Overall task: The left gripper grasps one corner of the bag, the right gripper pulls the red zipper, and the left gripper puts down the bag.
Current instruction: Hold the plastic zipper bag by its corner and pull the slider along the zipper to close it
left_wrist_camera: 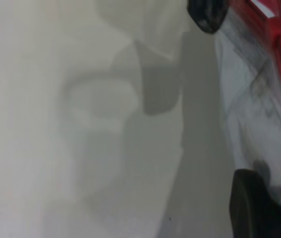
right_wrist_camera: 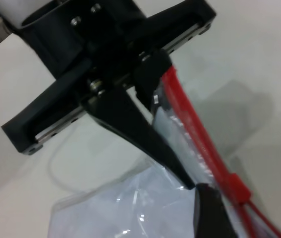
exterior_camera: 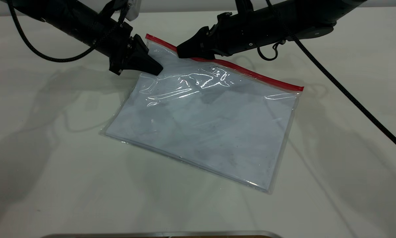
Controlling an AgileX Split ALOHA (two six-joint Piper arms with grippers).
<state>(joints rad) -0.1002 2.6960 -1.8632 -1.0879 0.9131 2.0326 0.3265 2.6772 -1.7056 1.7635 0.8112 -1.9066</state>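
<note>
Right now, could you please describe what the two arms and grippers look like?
Both are black. The left gripper has pointed wedge jaws on a cylindrical arm with a thin black cable. The right gripper matches, on a thicker arm with a black cable.

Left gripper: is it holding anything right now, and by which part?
The left gripper is shut on the bag, pinching its raised corner at the end of the red zipper.

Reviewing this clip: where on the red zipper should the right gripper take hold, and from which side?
Likely the small red slider tab, which stands proud of the thin red zipper strip. The right gripper best closes across it from above the raised corner of the clear plastic bag.
</note>
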